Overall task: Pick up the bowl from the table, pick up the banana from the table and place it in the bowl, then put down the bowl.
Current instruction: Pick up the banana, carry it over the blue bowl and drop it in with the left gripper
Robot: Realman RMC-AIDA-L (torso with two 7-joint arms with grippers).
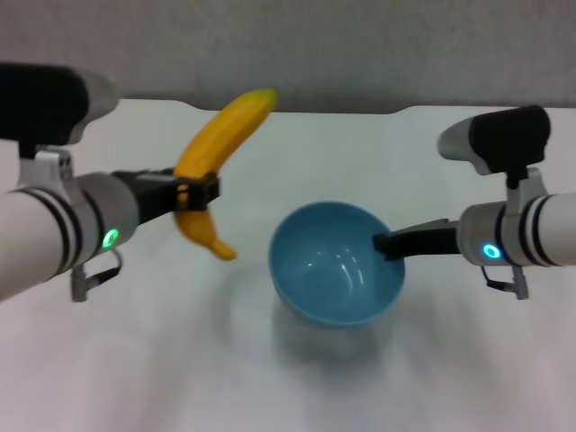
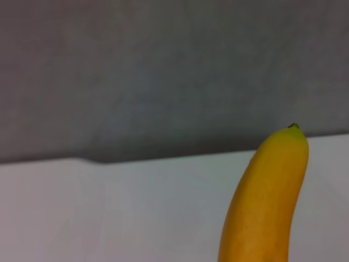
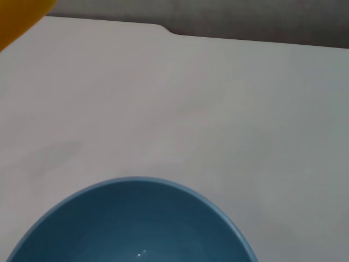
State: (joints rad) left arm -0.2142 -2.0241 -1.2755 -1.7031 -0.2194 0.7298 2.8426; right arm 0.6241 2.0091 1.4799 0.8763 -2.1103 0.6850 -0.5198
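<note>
Nearest us lies a bare stretch of the table (image 1: 135,360), smooth, matte white, with a soft shadow under the bowl (image 1: 335,270). The bowl is round, deep and glossy light blue, plain inside with small highlights on its floor. It is lifted just above the tabletop, tilted slightly toward us. Our right gripper (image 1: 389,243) reaches in from 3 o'clock, its dark fingers pinching the bowl's rim on that side. In the right wrist view the bowl's rim (image 3: 136,183) curves as a clean arc with open white table beyond it.

At 9 o'clock from the bowl, and clear of its rim, our left gripper (image 1: 193,193) is clamped around the middle of the banana (image 1: 216,148). The fruit is smooth, yellow-orange and curved, held in the air on a slant: its lower tip points toward the bowl, its greenish upper end rises toward 12 o'clock. Open white surface lies between banana and bowl.

Farthest off, the table's rear edge meets a grey wall (image 2: 163,71), and a shallow notch (image 1: 333,111) cuts into that edge.
</note>
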